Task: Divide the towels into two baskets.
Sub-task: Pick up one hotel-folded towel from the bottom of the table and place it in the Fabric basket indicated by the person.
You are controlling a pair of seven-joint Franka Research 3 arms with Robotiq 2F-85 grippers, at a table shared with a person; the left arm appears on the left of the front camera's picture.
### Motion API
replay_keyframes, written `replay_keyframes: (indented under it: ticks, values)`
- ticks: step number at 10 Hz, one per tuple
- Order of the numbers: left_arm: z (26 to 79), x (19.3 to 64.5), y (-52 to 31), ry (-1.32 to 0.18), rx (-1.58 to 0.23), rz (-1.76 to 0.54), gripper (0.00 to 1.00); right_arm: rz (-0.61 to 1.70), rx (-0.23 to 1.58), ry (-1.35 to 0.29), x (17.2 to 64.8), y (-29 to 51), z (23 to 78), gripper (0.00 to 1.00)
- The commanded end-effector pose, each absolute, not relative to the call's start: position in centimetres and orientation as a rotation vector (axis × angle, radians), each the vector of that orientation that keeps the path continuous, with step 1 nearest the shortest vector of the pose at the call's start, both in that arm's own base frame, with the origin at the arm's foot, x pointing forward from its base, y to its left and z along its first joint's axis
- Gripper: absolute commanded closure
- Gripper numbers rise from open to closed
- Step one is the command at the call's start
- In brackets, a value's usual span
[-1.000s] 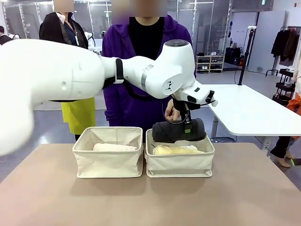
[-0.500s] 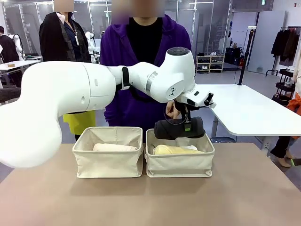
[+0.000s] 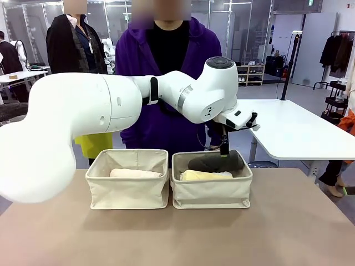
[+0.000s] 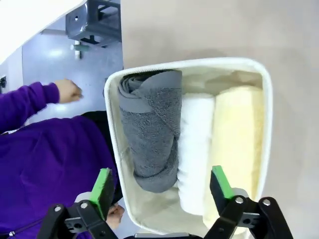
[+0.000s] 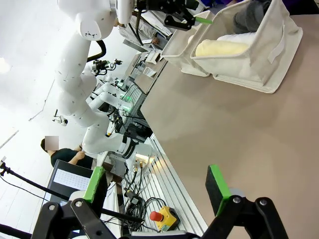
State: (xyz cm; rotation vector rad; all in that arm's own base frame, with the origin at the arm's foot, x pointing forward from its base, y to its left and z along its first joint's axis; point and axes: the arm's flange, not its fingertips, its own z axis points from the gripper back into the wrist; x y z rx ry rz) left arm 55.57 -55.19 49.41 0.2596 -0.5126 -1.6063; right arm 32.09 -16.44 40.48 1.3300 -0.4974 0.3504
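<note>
The right basket (image 3: pixel 211 194) holds three rolled towels side by side. The dark grey towel (image 4: pixel 149 129) lies along the far wall, the white towel (image 4: pixel 195 144) in the middle, and the pale yellow towel (image 4: pixel 237 134) at the near wall. My left gripper (image 4: pixel 161 185) hangs open just above the grey towel (image 3: pixel 213 162) and touches nothing; from the front the left gripper (image 3: pixel 223 149) is over the basket's back edge. The left basket (image 3: pixel 127 194) holds one pale, faintly pink towel (image 3: pixel 136 173). My right gripper (image 5: pixel 155 183) stands open and empty, off to the side over bare table.
A person in a purple top (image 3: pixel 166 72) stands right behind the baskets, one hand (image 4: pixel 67 90) near the right basket's far side. Another person stands further back on the left. The tan table (image 3: pixel 177 238) runs bare in front of the baskets. A white table (image 3: pixel 288 130) stands beyond on the right.
My left gripper opened and let go of the dark grey towel, which dropped from above the rim into the right basket. The arm shifted slightly right.
</note>
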Motion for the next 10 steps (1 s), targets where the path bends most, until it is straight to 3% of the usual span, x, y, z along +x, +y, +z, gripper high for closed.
replay_keyframes:
  ticks: [1,5,10]
  values:
    - [51.3,52.7,-53.7,-0.420,0.288,-1.532,0.00,0.342,1.332,-0.488,31.8,-16.4,41.0,0.00]
    - [54.8,44.0,-44.8,-0.194,0.269,-1.476,0.00,0.342,1.332,-0.488,31.8,-16.4,41.0,0.00]
    - [57.5,38.9,-36.7,-0.267,0.136,-1.368,0.00,0.342,1.332,-0.488,31.8,-16.4,41.0,0.00]
